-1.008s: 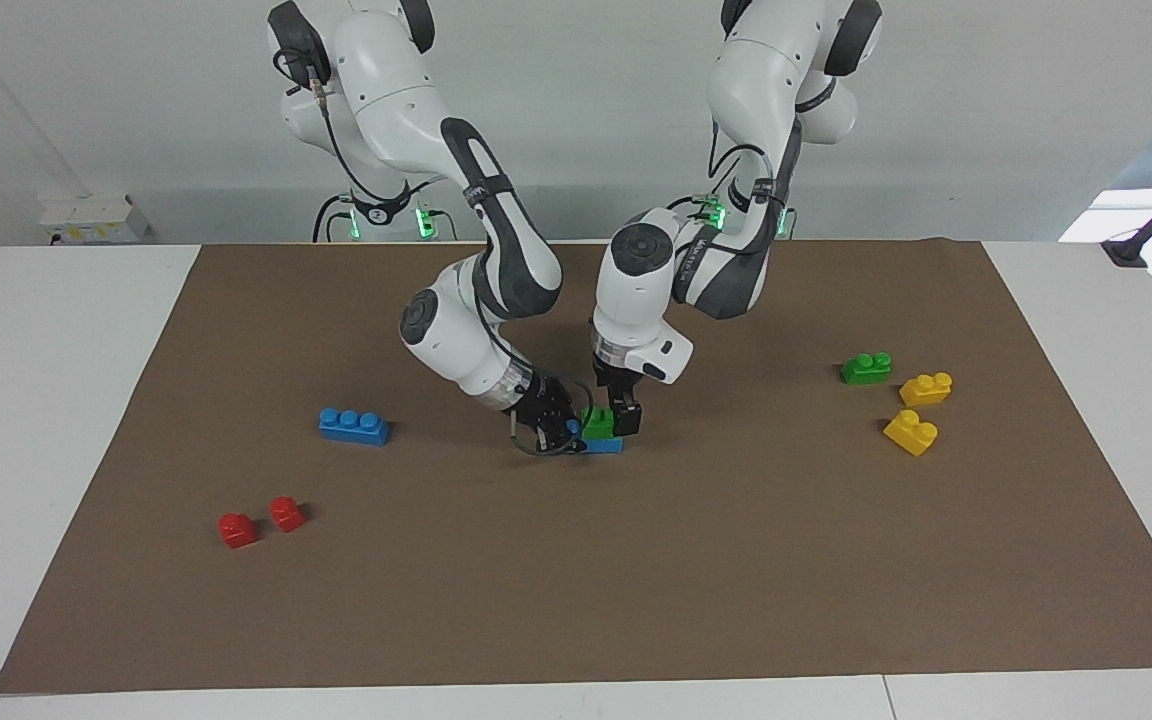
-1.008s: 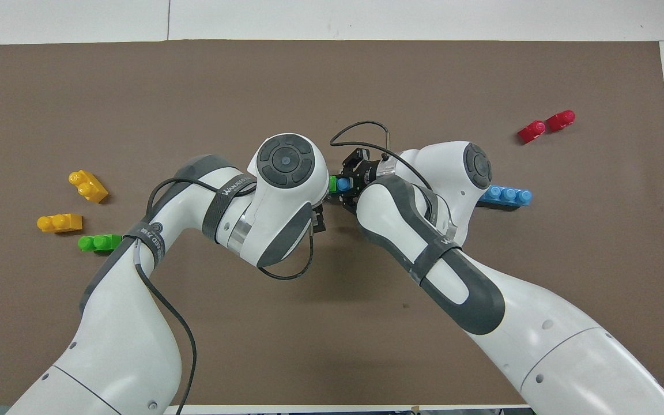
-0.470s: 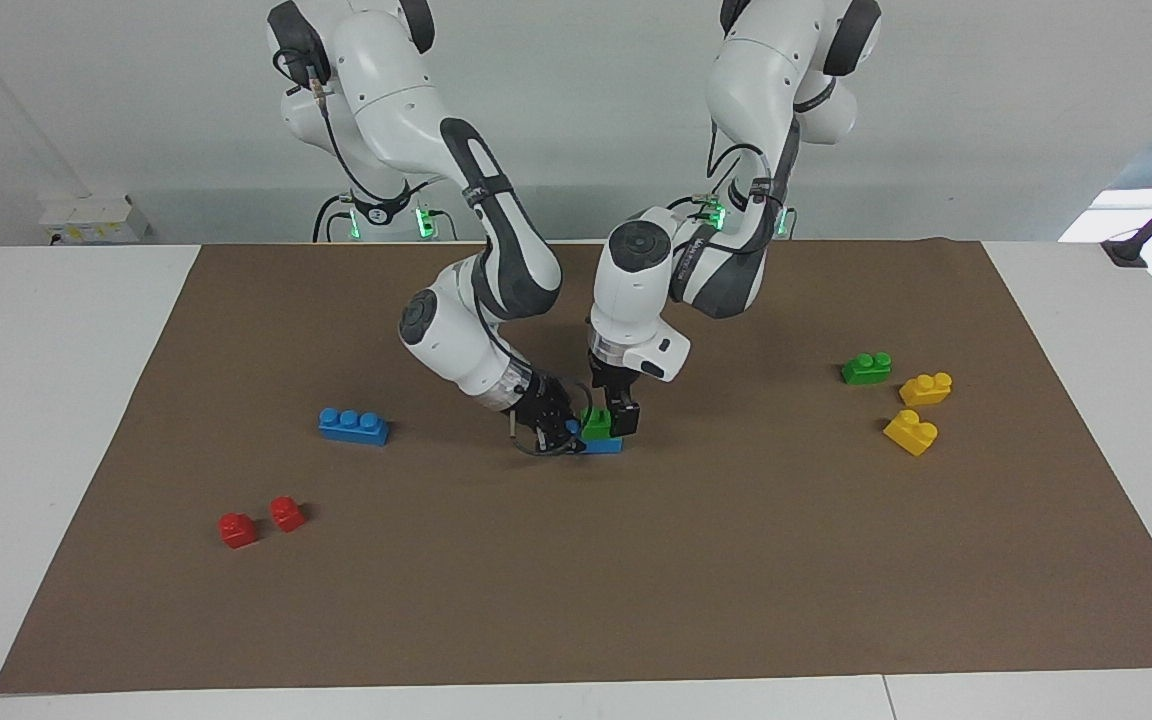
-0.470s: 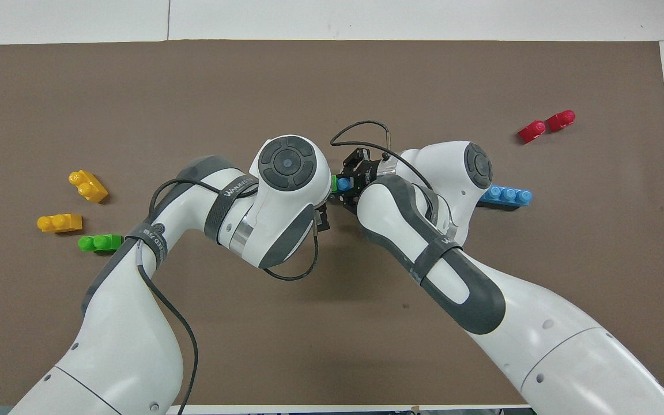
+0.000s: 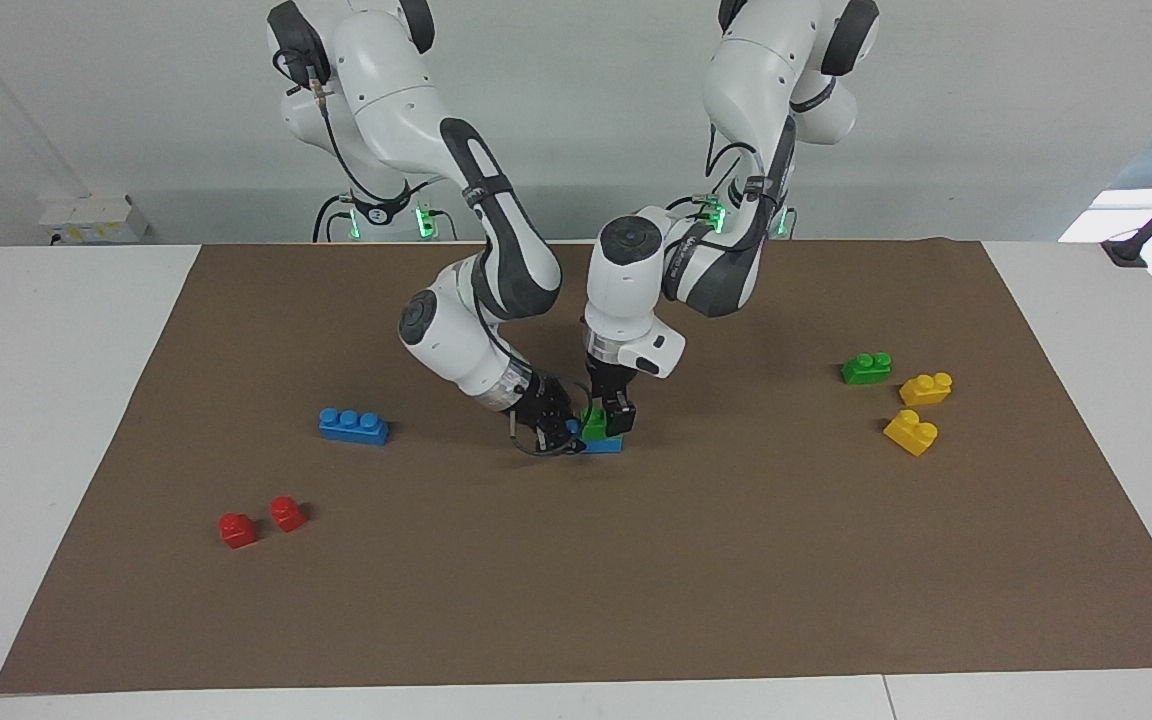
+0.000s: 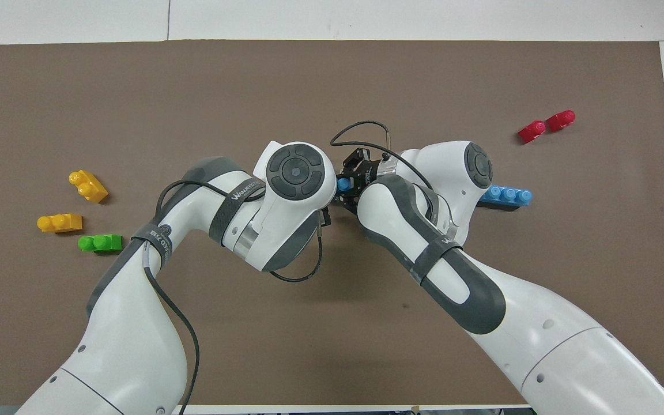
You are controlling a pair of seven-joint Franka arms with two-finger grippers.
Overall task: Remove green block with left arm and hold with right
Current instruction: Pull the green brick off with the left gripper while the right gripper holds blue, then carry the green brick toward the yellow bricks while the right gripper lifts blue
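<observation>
A green block [image 5: 594,427] sits on one end of a blue brick [image 5: 606,446] in the middle of the brown mat. My left gripper [image 5: 604,417] comes down from above and is closing on the green block. My right gripper [image 5: 560,428], the one with the looped wire, reaches in low from the right arm's end and is shut on the blue brick's other end. In the overhead view the left wrist hides the green block. There only a blue stud [image 6: 343,184] shows in the right gripper [image 6: 347,184].
A second green block [image 5: 866,368] and two yellow bricks [image 5: 926,388] lie toward the left arm's end. A blue three-stud brick [image 5: 354,425] and two red blocks [image 5: 237,529] lie toward the right arm's end.
My left wrist has shifted a little toward the right arm's end and now covers the green sliver in the overhead view. The right arm and the bricks stay where they were.
</observation>
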